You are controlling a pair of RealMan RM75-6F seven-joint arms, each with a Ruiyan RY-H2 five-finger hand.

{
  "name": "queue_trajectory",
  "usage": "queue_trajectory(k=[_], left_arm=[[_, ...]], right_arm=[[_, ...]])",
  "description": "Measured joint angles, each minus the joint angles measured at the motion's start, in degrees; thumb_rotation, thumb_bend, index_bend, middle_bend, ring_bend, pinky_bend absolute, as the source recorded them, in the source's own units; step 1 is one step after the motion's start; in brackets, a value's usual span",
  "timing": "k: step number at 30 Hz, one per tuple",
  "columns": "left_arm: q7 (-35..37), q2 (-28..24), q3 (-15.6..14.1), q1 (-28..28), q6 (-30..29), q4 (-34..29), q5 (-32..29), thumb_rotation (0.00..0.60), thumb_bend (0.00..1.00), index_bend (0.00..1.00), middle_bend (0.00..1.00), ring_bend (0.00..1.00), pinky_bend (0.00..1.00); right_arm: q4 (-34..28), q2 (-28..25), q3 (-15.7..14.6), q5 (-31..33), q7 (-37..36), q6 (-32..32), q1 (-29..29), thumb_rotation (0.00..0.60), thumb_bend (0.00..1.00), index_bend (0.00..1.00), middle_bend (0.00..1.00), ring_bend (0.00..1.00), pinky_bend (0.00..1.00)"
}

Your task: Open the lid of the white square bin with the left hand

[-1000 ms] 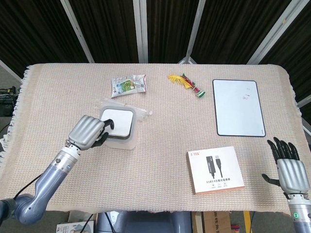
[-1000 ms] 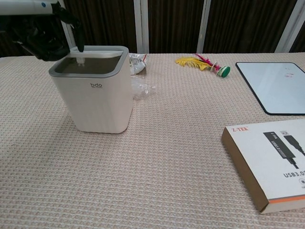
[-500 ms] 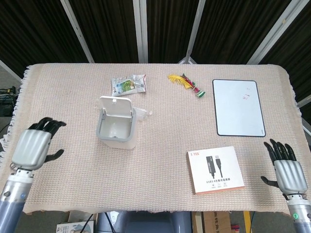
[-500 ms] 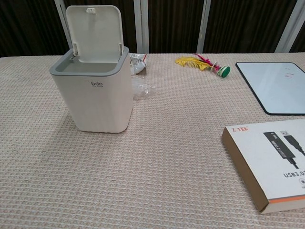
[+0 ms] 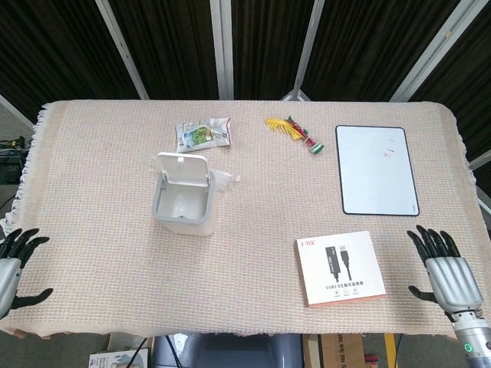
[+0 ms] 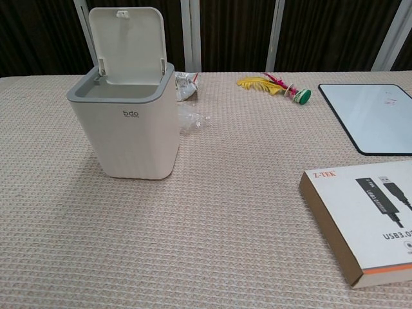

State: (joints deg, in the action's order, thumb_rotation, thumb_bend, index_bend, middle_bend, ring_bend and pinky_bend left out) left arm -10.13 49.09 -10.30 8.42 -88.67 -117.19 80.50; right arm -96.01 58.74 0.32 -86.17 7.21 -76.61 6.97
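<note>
The white square bin [image 5: 184, 199] [image 6: 127, 122] stands left of the table's middle with its lid [image 5: 183, 168] [image 6: 125, 45] tipped up and back, so the inside shows. My left hand [image 5: 9, 270] is at the table's near left corner, far from the bin, fingers spread and holding nothing. Down at the near right edge my right hand [image 5: 447, 276] is also spread and empty. Neither hand shows in the chest view.
A snack packet [image 5: 202, 134] lies behind the bin, with crumpled clear plastic [image 5: 226, 179] beside it. A yellow feather shuttlecock [image 5: 293, 133] and a whiteboard [image 5: 376, 169] lie at the back right. A white USB box [image 5: 341, 267] sits near the front right.
My left hand left the bin's top and drew back to the near left corner. The lid swung open and stays up. The right hand drifted slightly toward the near edge.
</note>
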Motion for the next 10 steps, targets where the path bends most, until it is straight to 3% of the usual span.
queue_trajectory(k=[10], left_arm=[[3.95,-1.78,0.62,-4.3,-3.67,2.95,4.18,0.6,0.12,0.2,0.07,0.0,0.13]], right_arm=[[1.98,1.03,1.16,-2.62,-3.87,-5.26,-0.69,0.6,0.13,0.09,0.01,0.0,0.0]])
